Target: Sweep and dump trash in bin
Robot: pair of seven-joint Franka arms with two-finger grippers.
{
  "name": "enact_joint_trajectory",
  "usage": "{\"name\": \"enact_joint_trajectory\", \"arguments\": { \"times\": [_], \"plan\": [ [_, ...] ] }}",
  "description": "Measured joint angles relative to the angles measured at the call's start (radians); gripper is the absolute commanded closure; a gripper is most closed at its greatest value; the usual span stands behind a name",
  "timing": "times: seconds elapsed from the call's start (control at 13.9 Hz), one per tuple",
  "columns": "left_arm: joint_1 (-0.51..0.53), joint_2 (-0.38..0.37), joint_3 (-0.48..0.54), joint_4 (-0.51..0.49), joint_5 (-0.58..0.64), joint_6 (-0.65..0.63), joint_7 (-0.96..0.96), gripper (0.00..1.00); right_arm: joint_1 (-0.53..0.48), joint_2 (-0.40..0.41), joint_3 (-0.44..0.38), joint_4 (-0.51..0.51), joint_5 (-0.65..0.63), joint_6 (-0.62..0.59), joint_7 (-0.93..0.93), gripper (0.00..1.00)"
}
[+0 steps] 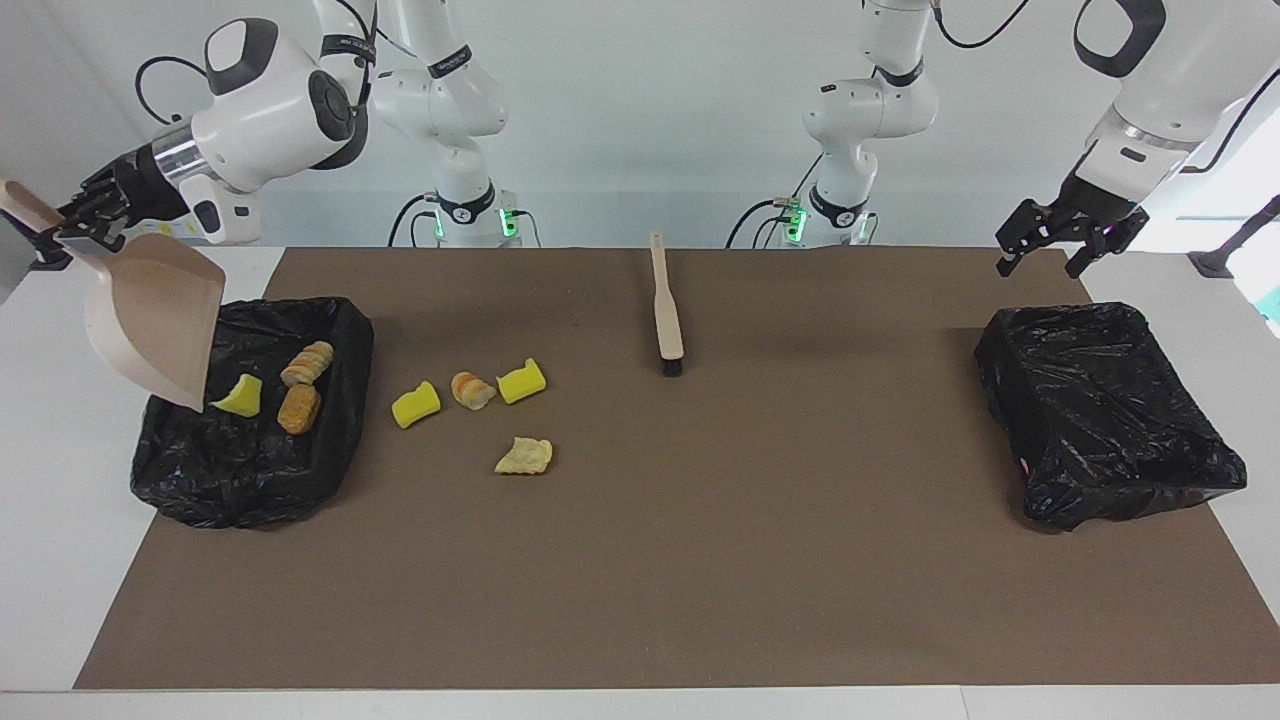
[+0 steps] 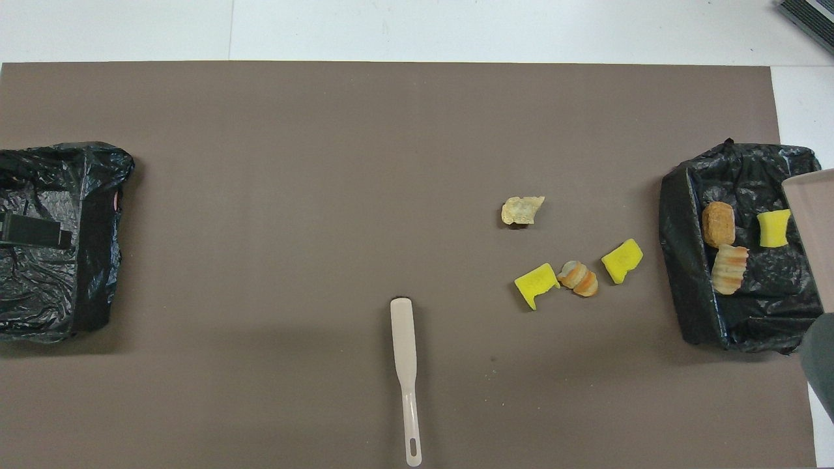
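Note:
My right gripper (image 1: 65, 228) is shut on the handle of the beige dustpan (image 1: 150, 320), which hangs tilted, mouth down, over the black-lined bin (image 1: 330, 450) at the right arm's end. In that bin lie a yellow sponge piece (image 1: 238, 397) and two bread chunks (image 1: 307, 362) (image 1: 299, 408). Several trash scraps lie on the brown mat beside the bin: two yellow sponges (image 1: 415, 404) (image 1: 521, 381), a bread chunk (image 1: 472, 389) and a pale crusty piece (image 1: 524, 455). The beige-handled brush (image 1: 665, 310) lies on the mat. My left gripper (image 1: 1037, 268) hangs open and empty.
A second black-lined bin (image 1: 1100, 410) sits at the left arm's end, below the raised left gripper. The brown mat (image 2: 293, 195) covers most of the white table. The dustpan's edge (image 2: 811, 228) shows over the first bin (image 2: 681, 286) in the overhead view.

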Motion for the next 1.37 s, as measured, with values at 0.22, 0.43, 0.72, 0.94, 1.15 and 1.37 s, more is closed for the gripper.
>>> {"name": "enact_joint_trajectory", "arguments": {
  "times": [0.22, 0.43, 0.72, 0.94, 1.15, 1.37],
  "plan": [
    [0.0, 0.0, -0.018, 0.026, 0.0, -0.001, 0.0, 0.0, -0.02, 0.002, -0.005, -0.001, 0.158, 0.003, 0.0, 1.0],
    [0.0, 0.001, -0.02, 0.023, 0.0, -0.003, -0.001, 0.0, -0.025, 0.004, -0.005, -0.001, 0.315, 0.007, 0.038, 1.0],
    [0.003, -0.004, -0.015, -0.026, 0.0, -0.019, -0.005, 0.0, -0.008, 0.007, 0.011, -0.001, 0.476, -0.002, 0.176, 1.0],
    [0.004, -0.019, -0.011, -0.068, 0.0, -0.02, -0.005, 0.0, 0.039, 0.026, 0.022, -0.003, 0.594, -0.084, 0.351, 1.0],
    [0.003, -0.031, -0.013, -0.08, 0.0, -0.014, -0.005, 0.0, 0.117, 0.076, 0.029, -0.004, 0.753, -0.144, 0.589, 1.0],
    [0.002, -0.032, -0.015, -0.082, 0.0, -0.012, -0.005, 0.0, 0.211, 0.138, 0.032, 0.015, 0.882, -0.164, 0.84, 1.0]
  ]
}}
